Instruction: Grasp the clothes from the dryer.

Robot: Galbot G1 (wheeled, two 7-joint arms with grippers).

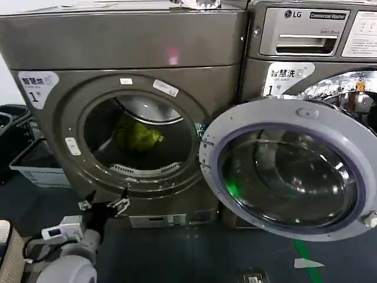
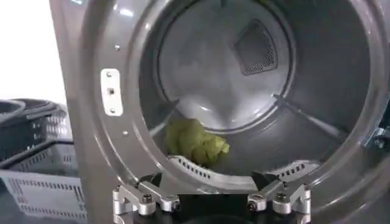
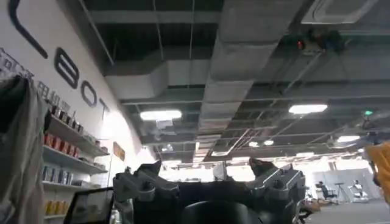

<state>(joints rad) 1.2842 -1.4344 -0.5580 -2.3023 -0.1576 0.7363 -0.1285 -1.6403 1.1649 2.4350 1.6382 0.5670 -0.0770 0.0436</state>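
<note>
The dryer is seen w/ door swung open. The clothes lie low in the drum, untouched. Approach step judged: left gripper, jaws spread wide, is held below the port; a reach up and in is needed. Right gripper, wide too, is aimed ceilingward.

The small lime-green bundle of wrinkly clothes lies inside the drum of the large bronze-grey metal dryer, low near the port's front rim. The left gripper sits below that rim, outside. The round glass door swings out right.
</note>
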